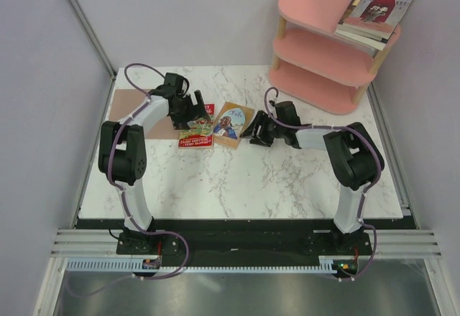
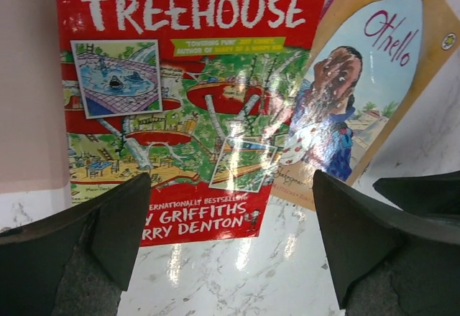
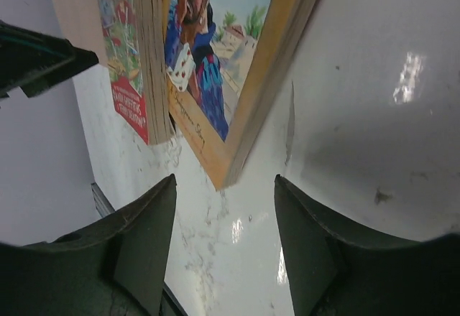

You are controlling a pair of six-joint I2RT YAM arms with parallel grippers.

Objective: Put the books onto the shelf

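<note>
Shelf point(image 1: 310, 8), stacked books point(image 1: 374, 14) overhead only, Othello title point(image 2: 392, 37) left wrist

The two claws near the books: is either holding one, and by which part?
Neither. The left gripper hangs open over the red Treehouse book; the right gripper stands open around a corner of the tan Othello book, not touching it.

You see a red Treehouse book point(image 2: 194, 100) with white lettering and a busy green-and-yellow drawing, a tan book point(image 2: 374, 93) with a pale blue panel and blue-robed figure, a plain brown mat point(image 2: 29, 79), a pink shelf point(image 1: 323, 50), and a white table point(image 1: 251, 179) veined in grey
</note>
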